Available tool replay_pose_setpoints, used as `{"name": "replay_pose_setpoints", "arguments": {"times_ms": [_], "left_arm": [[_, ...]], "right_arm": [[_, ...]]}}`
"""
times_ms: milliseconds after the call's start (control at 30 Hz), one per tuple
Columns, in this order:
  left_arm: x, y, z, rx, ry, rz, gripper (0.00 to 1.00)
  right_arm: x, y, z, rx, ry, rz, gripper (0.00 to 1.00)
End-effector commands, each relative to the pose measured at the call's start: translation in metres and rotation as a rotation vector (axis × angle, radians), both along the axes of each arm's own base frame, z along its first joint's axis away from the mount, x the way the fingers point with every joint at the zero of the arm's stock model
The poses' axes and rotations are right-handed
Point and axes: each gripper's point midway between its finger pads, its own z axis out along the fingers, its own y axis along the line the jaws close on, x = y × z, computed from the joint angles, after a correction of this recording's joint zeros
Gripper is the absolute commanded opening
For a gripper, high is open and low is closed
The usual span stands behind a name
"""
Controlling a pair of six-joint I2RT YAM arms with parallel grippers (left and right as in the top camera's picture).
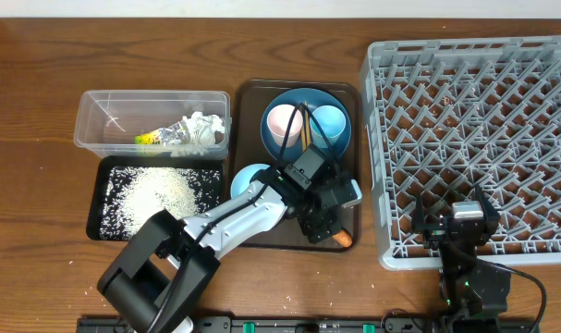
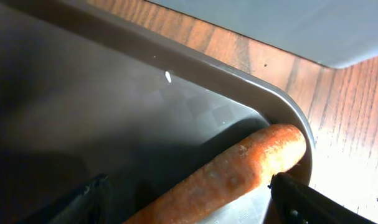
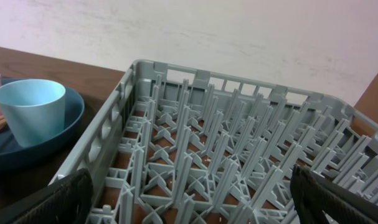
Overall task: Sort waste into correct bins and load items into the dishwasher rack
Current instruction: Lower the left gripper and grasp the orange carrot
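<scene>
Left wrist view first: the left gripper has its jaws spread wide, one dark finger on each side of the small orange carrot, and nothing looks clamped. The carrot lies flat in a rounded corner of the brown serving tray, its blunt end up against the rim. Its skin is rough and dull (one stray rice grain sits further up the tray).

At lower right of the overhead frame, the right gripper hangs wide and empty over the dishwasher rack, which holds nothing yet.

Some sorting looks done: crumpled paper is in the clear tub and rice in the black tray. I'd say the carrot is next. The blue plate, white-pink cup, light blue cup, chopsticks and pale blue bowl are all still to be loaded.
</scene>
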Motion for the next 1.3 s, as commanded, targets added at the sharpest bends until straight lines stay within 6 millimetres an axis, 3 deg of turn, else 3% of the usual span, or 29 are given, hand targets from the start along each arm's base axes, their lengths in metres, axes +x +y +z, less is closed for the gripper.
{"name": "replay_pose_setpoints", "arguments": {"times_ms": [0,167,367,500,733,967,1267], "left_arm": [[-0.008,0.003,-0.002,0.011,-0.022,-0.112,0.83],[-0.018,0.012,-0.007,0.045,-0.043,-0.229,0.83],[-0.015,0.009,-0.007,0.031,-0.122,-0.346,0.81],[-0.017,0.012,-0.018,0.049,-0.102,-0.361,0.78],[-0.001,0.002,-0.022,0.034,-0.197,-0.395,0.7],[-0.001,0.003,-0.022,0.036,-0.198,-0.393,0.52],[-0.001,0.002,-0.022,0.036,-0.189,-0.376,0.44]], "right_arm": [[0.0,-0.011,-0.001,-0.007,0.001,-0.056,0.99],[0.0,-0.012,0.0,-0.007,0.001,-0.06,0.99],[0.0,-0.016,0.0,-0.008,-0.003,-0.084,0.99],[0.0,-0.016,0.001,-0.008,-0.003,-0.087,0.99],[0.0,-0.016,0.001,-0.008,-0.003,-0.086,0.99],[0.0,-0.016,0.001,-0.008,-0.003,-0.086,0.99],[0.0,-0.016,0.001,-0.008,-0.003,-0.086,0.99]]}}
